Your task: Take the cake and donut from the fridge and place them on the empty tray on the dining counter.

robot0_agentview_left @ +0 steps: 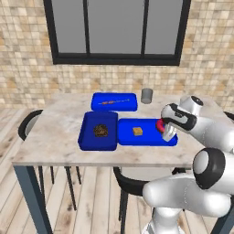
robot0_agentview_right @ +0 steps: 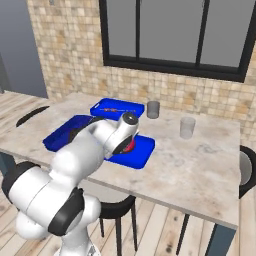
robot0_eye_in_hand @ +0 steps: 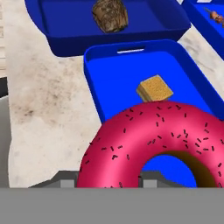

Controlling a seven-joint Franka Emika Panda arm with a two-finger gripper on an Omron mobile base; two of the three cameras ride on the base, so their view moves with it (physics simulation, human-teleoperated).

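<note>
The donut (robot0_agentview_left: 160, 125), a ring with red-pink frosting and dark sprinkles, is at the right end of the bright blue empty tray (robot0_agentview_left: 147, 140) on the dining counter (robot0_agentview_left: 59, 137). My gripper (robot0_agentview_left: 165, 132) is shut on the donut. In the hand view the donut (robot0_eye_in_hand: 153, 144) looms large at the bottom and its ring sits between the fingertips. The cake (robot0_agentview_left: 137, 131), a small tan cube, lies in the middle of the tray (robot0_eye_in_hand: 118, 74), beyond the donut in the hand view (robot0_eye_in_hand: 155, 89). From the right base view my arm covers most of the tray (robot0_agentview_right: 140, 156), and a sliver of donut (robot0_agentview_right: 131, 145) shows.
Left of the tray stands a squarish blue tray (robot0_agentview_left: 87, 137) with dark brown lumpy food (robot0_agentview_left: 100, 130). Behind lies a blue tray (robot0_agentview_left: 114, 107) with a thin orange item. A grey cup (robot0_agentview_left: 146, 96) and a clear glass (robot0_agentview_right: 187, 127) stand farther back. Dark chairs (robot0_agentview_left: 27, 123) (robot0_agentview_left: 130, 183) sit at the counter's edges.
</note>
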